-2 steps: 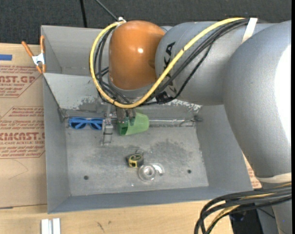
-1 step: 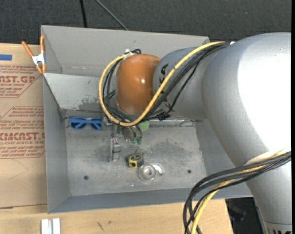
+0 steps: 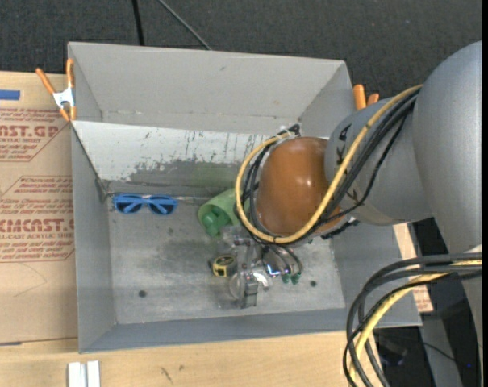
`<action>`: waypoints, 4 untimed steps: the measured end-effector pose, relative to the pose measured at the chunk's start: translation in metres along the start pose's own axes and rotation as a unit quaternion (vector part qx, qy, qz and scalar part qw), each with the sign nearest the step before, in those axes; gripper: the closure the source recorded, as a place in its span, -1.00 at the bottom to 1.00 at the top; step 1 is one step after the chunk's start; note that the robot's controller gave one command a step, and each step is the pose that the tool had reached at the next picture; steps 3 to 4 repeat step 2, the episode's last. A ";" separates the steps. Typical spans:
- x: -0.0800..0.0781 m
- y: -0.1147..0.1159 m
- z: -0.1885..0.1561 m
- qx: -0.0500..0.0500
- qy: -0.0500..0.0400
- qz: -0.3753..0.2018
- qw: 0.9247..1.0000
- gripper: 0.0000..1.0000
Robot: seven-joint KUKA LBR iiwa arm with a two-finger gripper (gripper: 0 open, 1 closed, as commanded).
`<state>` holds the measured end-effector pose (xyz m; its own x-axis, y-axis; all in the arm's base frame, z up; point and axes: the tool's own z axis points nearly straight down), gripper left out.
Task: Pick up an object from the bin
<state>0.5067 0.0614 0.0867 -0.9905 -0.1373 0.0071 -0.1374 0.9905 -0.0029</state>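
While our gripper [image 3: 248, 287] hangs low by the bin's [image 3: 90, 256] near wall, a small yellow-black piece [image 3: 222, 266] lies just left of it.
We cannot tell if the gripper is open or closed. A green piece [image 3: 218, 212] lies farther back and blue glasses [image 3: 144, 205] far left, seemingly loose as dropped. We read no labels on them.
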 end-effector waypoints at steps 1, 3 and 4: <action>-0.003 0.005 0.000 -0.002 -0.003 -0.003 1.000 1.00; -0.008 0.016 -0.182 -0.002 -0.008 0.021 1.000 1.00; -0.008 0.016 -0.182 -0.002 -0.008 0.021 1.000 1.00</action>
